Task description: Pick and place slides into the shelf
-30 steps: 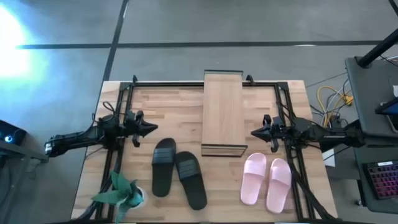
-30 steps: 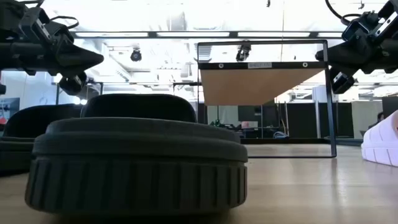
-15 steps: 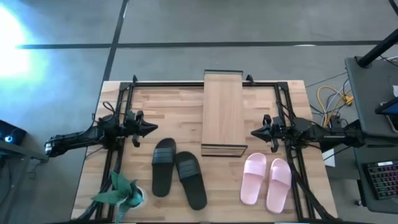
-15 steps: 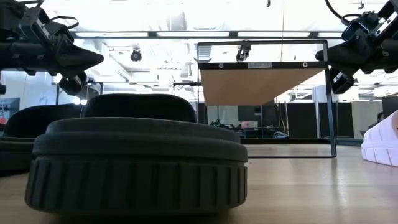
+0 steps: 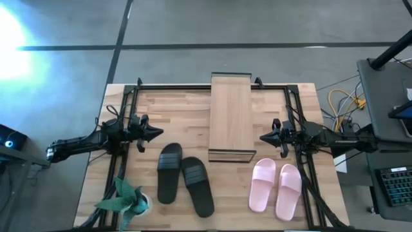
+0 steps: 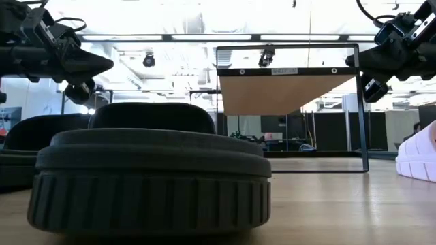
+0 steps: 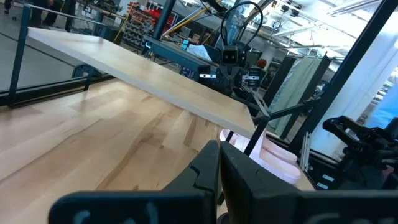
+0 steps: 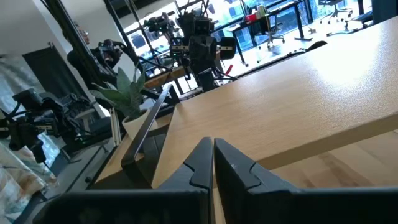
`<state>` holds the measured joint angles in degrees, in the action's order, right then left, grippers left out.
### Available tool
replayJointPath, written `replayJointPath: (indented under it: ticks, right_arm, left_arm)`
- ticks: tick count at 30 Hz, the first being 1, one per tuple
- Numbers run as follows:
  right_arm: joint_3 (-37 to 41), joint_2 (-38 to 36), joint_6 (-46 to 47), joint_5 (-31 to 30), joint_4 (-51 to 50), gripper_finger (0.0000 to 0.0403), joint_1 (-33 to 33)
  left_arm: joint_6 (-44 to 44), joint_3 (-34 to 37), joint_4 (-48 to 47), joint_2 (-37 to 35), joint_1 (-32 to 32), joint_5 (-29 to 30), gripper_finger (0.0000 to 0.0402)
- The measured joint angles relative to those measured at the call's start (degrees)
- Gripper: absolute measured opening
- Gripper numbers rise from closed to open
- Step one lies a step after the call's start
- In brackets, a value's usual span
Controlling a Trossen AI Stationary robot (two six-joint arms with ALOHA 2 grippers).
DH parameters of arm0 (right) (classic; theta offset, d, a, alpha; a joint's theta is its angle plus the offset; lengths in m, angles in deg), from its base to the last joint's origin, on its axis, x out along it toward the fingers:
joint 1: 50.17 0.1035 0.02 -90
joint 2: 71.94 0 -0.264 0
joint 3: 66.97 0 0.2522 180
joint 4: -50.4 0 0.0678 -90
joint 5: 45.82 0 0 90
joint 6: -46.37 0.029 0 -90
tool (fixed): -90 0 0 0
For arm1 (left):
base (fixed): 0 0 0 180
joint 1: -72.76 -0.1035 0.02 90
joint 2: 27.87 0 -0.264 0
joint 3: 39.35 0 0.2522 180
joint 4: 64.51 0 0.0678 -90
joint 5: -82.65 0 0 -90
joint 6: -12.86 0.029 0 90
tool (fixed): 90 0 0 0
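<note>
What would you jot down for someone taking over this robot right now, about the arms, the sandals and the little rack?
Left gripper: shut, empty, hovering left of the shelf.
Right gripper: shut, empty, hovering right of the shelf.
Black slides: on the table in front of the left gripper.
Pink slides: on the table in front of the right gripper.
Done: nothing; no slide is on the shelf.
Left: all four slides.

Bare table (image 5: 187, 122) lies between the left gripper (image 5: 159, 133) and the shelf (image 5: 230, 116) straight ahead; the black slides (image 5: 185, 181) sit just beside and below it. The right gripper (image 5: 262, 136) faces the shelf closely, the pink slides (image 5: 277, 187) near beneath.
</note>
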<state>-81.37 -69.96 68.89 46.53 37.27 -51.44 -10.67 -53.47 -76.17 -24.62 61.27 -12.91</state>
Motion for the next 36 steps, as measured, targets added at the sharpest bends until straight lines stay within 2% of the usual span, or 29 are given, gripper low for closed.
replayJointPath:
  ticks: [10, 14, 18, 20, 24, 27, 30, 36]
  right_arm:
    - [0.02, -0.02, 2.26, 0.24, 2.16, 0.0008, 0.00]
    - [0.04, 0.01, 9.79, 0.02, 3.16, 0.0008, 0.01]
    - [0.04, -0.01, 27.15, -0.93, 10.22, 0.0008, 0.01]
    - [0.04, 0.47, 27.86, 1.56, 15.49, 0.0008, -0.03]
    - [0.02, 0.97, 27.44, 15.34, 32.94, 0.0009, 0.01]
    - [0.02, 1.54, 30.90, 21.05, 44.35, 0.0008, 0.01]
    - [0.00, 1.51, 32.04, 21.26, 49.18, 0.0009, 0.01]
    - [-2.70, 2.60, 32.21, 18.64, 49.33, 0.0009, 0.02]
  left_arm:
    - [0.02, 0.00, 0.02, 0.00, 0.00, 0.01, 0.0000]
    - [0.00, 0.00, 0.02, 0.01, 0.00, 0.02, 0.0000]
    - [0.01, 0.00, 0.02, 0.02, 0.00, 0.00, 0.0000]
    - [0.01, 0.00, 0.02, 0.01, -0.01, 0.00, 0.0000]
    - [0.00, 0.00, 0.00, 0.00, 0.00, 0.00, 0.0000]
    - [0.01, 0.00, 0.01, 0.01, -0.01, 0.01, 0.0000]
    - [0.01, 0.00, 0.02, 0.00, 0.00, 0.01, 0.0000]
    - [0.00, 0.00, 0.00, 0.00, -0.01, 0.00, 0.0000]
